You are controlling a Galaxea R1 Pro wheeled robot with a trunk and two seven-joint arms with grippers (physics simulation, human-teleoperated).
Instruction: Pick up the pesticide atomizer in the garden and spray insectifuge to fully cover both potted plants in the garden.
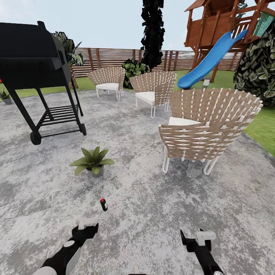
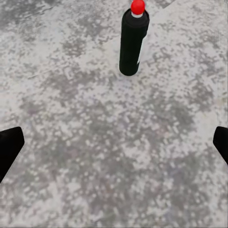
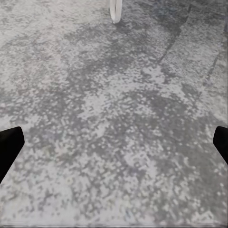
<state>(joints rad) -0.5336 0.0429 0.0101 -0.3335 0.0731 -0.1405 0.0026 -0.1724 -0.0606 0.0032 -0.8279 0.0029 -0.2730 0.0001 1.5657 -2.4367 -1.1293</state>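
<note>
The small dark upright bottle with a red cap (image 1: pixel 103 204) was seen standing on the mottled grey paved patio (image 1: pixel 152 214), just ahead of the left gripper (image 1: pixel 86 227) and untouched. By its red top it could not be told whether this was the pesticide atomizer. In the left wrist view the same bottle (image 2: pixel 133 42) was caught upright, well apart from the black fingertips (image 2: pixel 9 147), which were spread wide with nothing between them. The right gripper (image 1: pixel 196 240) was held low over bare paving, released and empty as well; its fingertips (image 3: pixel 9 145) were seen parted in its wrist view, a white chair leg (image 3: pixel 115 12) beyond. One potted plant of broad green leaves (image 1: pixel 93 160) was set past the bottle, between the black wheeled grill (image 1: pixel 34 68) and the nearest woven tan chair (image 1: pixel 208 126). A slatted brown fence (image 1: pixel 114 57) and a blue slide (image 1: pixel 210 61) were noted behind.
</note>
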